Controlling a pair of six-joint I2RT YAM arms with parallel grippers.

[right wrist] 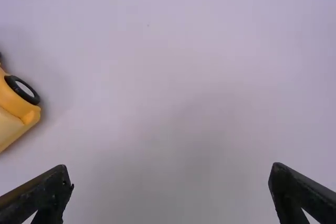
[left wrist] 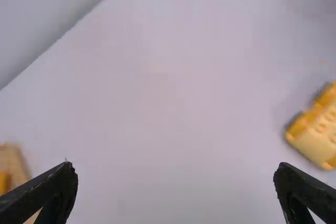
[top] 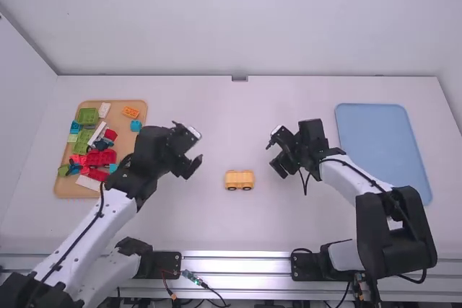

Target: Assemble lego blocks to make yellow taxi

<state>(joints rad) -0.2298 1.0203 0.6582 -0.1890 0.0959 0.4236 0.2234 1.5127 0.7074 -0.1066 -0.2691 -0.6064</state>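
My left gripper is open with nothing between its fingers, between the block tray and the yellow car base. In its own wrist view the left gripper has widely parted fingers. On the table's middle stands the yellow car base with black wheels; the left wrist view has the yellow car base at its right edge. To the car's right, my right gripper holds nothing. The right wrist view shows the right gripper open, and the yellow car base at the left edge.
A tan tray at the left holds several loose blocks, among them an orange block, a blue block, a green block and a red block. A blue tray lies at the right.
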